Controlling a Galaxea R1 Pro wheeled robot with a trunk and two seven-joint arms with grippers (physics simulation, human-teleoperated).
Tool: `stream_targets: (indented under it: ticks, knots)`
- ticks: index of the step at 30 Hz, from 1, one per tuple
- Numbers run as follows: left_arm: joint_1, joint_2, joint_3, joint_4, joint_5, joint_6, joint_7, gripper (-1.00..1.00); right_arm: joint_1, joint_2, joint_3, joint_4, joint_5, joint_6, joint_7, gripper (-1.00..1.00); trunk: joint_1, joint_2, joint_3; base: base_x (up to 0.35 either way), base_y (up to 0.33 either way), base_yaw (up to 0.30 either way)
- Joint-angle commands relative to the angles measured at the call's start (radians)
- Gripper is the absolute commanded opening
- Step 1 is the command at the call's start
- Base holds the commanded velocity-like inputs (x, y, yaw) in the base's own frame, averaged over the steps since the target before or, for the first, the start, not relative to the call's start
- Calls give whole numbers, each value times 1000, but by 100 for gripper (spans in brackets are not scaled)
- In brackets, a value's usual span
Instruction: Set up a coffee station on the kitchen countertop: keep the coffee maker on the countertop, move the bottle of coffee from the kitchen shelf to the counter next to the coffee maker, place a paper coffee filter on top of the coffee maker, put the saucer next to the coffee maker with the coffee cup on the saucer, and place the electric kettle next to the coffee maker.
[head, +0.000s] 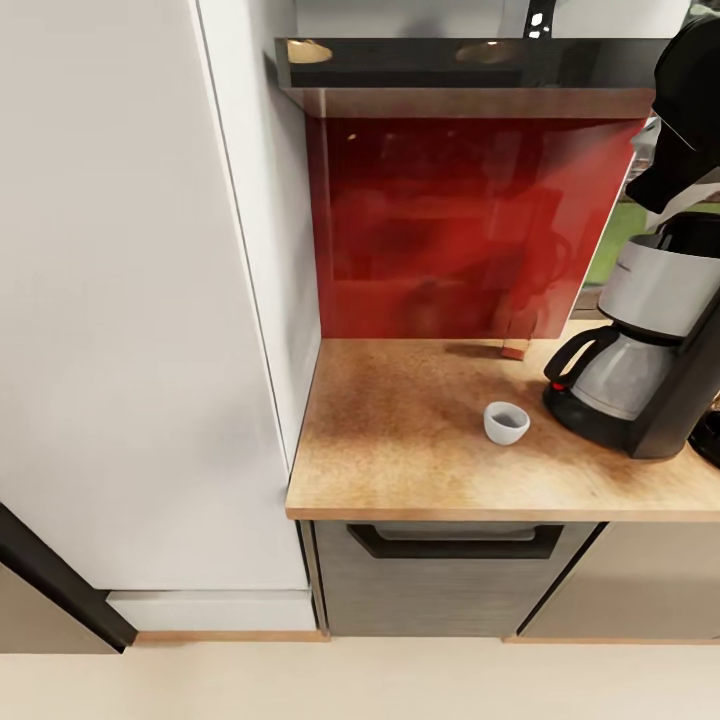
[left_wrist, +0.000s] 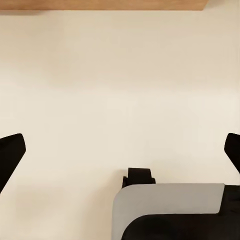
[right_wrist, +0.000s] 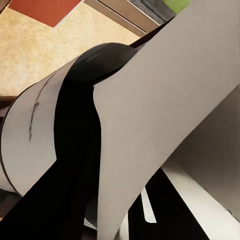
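Head view: coffee maker (head: 650, 340) seen standing on countertop (head: 400, 440); cup (head: 506, 422) set upright just beside it, apart; shelf (head: 470, 65) mounted above.
Left wrist view: left gripper (left_wrist: 120, 152) seen spread wide over pale floor (left_wrist: 120, 75).
Right wrist view: paper filter (right_wrist: 165, 115) pressed close to lens; right gripper's state could not be told.

one coffee maker (head: 650, 340), one coffee cup (head: 506, 422)

Wood countertop (head: 400, 470) w/ coffee cup (head: 506, 422), coffee maker (head: 640, 350).
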Motion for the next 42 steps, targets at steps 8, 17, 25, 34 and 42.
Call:
stream_targets:
  ticks: [8, 17, 25, 34, 42]
  knots:
    - [0, 0, 0, -1, 2, -1, 0, 100, -1, 0, 0, -1, 7, 2, 9, -100, 12, -21, -10, 0, 0, 0]
    - [0, 0, 0, -1, 2, -1, 0, 100, -1, 1, 2, -1, 7, 3, 4, -100, 19, -35, -16, 0, 0, 0]
    - [0, 0, 0, -1, 2, -1, 0, 100, -1, 1, 4, -1, 7, 3, 1, -100, 19, -35, -16, 0, 0, 0]
    - [0, 0, 0, -2, 2, -1, 0, 100, -1, 2, 4, -1, 8, 4, 1, -100, 19, -35, -16, 0, 0, 0]
    - [0, 0, 0, -1, 2, -1, 0, 100, -1, 12, 4, -1, 9, 5, -13, -100, 19, -35, -16, 0, 0, 0]
